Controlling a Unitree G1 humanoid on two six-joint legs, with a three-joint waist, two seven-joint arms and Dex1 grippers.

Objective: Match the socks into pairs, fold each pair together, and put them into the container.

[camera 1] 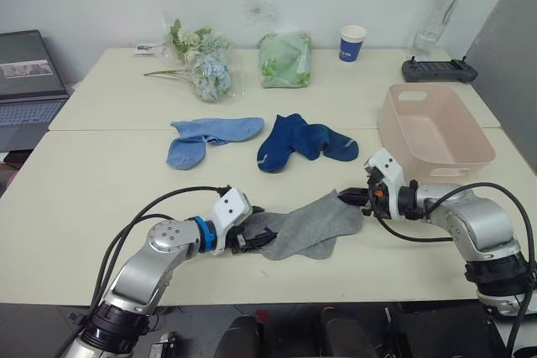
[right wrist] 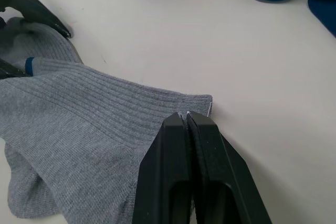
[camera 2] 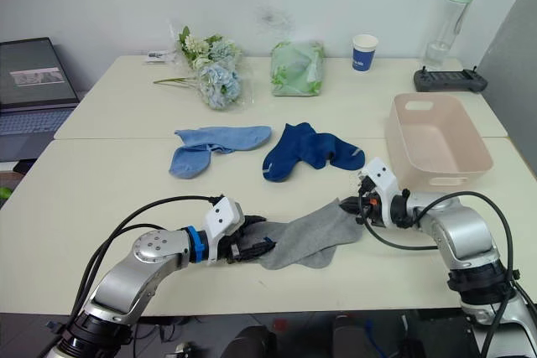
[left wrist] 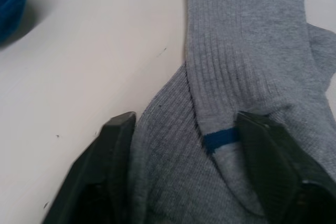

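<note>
I see the two ribbed grey fabric socks (camera 1: 312,224) lying overlapped on the cream tabletop (camera 1: 101,173), on the near side of the pale pink rectangular plastic tub (camera 1: 432,130) and off toward my left of it; my right gripper (right wrist: 187,115) is clenched on the cuff corner of the grey pair nearest the tub; my left gripper (left wrist: 184,129) stands released, its black fingers (left wrist: 113,150) spread either side of the far toe end, where a blue stripe shows; the two dark navy socks (camera 1: 302,142) lie heaped just left of the tub; the two light blue socks (camera 1: 205,136) lie further left still, apart from the navy ones.
</note>
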